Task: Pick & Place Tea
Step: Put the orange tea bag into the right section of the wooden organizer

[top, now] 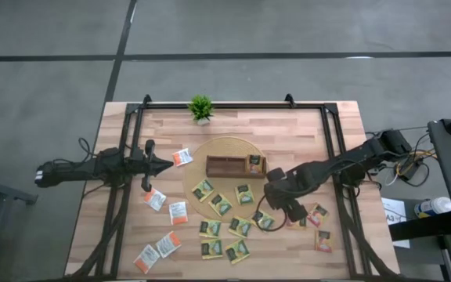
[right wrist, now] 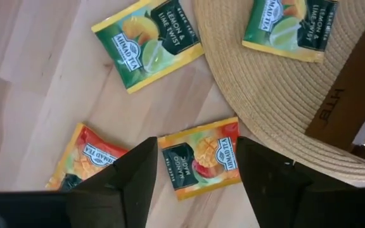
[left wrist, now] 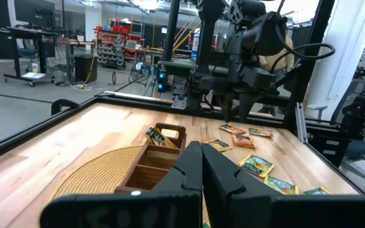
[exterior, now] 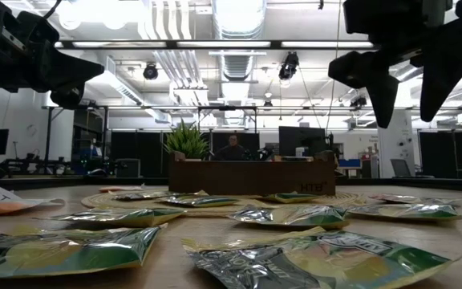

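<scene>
The right gripper [top: 276, 215] hangs just above the wooden worktop [top: 233, 125], near its front edge and right of the middle, with its two dark fingers [right wrist: 128, 180] half open and gripping nothing. Straight below it, showing between the fingers in the right wrist view, lies a small flat square orange-and-yellow mango tea sachet [right wrist: 200, 159], flat on the wood just off the rim of the round woven straw mat [top: 210, 149]; a red-and-orange sachet [right wrist: 87, 161] lies just beside it. Two dark green-and-yellow lemon sachets show there too, one on the bare wood [right wrist: 148, 41] and one on the mat [right wrist: 290, 26]. On the mat stands the brown rectangular wooden compartment tray [top: 224, 166], with one sachet [top: 254, 160] in its right-hand compartment. More green-and-yellow sachets [top: 221, 205] are strewn from the mat toward the front edge, and white-and-orange ones [top: 178, 212] lie toward the left edge. The left gripper [top: 165, 165] waits over the left side of the worktop, fingers pressed together and empty. A small green potted plant [top: 200, 108] stands at the back edge.
</scene>
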